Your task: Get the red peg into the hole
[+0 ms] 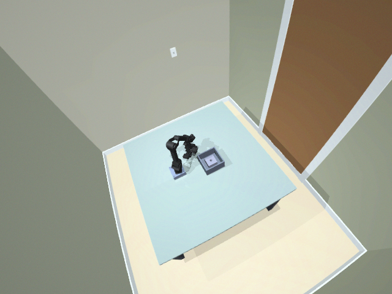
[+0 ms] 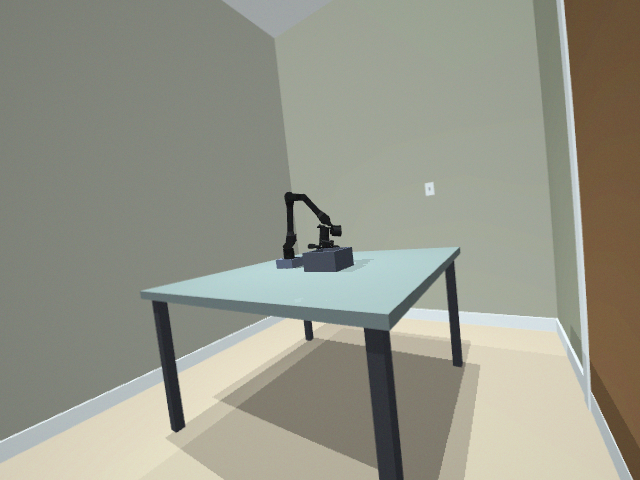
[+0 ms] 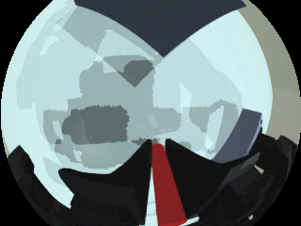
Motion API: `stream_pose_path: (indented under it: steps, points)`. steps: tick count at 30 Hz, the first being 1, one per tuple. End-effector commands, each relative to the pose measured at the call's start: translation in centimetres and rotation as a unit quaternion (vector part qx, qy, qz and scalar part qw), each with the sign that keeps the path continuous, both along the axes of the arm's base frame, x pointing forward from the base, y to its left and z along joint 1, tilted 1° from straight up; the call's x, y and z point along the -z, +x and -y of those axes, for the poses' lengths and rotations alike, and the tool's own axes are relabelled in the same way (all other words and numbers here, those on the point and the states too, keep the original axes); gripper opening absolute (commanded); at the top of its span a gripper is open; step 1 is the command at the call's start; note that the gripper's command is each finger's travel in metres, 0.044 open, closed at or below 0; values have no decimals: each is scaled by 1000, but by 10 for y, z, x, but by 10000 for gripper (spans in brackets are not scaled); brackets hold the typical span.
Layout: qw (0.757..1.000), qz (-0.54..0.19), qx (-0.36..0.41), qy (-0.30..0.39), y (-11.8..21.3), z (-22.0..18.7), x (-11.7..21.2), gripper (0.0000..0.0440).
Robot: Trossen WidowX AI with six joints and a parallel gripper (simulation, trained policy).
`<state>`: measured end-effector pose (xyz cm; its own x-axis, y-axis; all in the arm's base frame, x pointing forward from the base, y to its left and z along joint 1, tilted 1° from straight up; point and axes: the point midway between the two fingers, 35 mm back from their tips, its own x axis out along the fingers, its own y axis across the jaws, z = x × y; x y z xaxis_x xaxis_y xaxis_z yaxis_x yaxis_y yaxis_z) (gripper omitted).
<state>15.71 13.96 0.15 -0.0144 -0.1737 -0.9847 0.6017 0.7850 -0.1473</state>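
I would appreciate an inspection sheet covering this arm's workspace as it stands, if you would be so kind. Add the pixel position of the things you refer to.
Surface: pale blue tabletop [image 1: 206,205] [image 2: 268,289] [image 3: 254,71], shadows across it.
Job's things: open box [image 1: 217,167] [image 2: 320,261] [image 3: 160,24] beside the arm; plate [image 1: 207,163] inside, its hole unfilled; red peg [image 3: 166,188] outside the box.
Clutter: nothing seen.
Gripper: pincer [image 1: 190,152] [image 2: 323,246] [image 3: 158,143] shut on the red peg.
Cables: nothing seen.
Surroundings: plain walls, brown door [image 1: 316,79] [image 2: 610,206].
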Motion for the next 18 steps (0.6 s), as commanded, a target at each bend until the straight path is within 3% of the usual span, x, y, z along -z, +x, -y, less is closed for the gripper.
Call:
stream_pose_path:
  steps: [1, 18]
  points:
    - [1000, 20, -6, 2, 11, -3, -16, 0]
    - [996, 89, 27, -5, 50, 9, -93, 0]
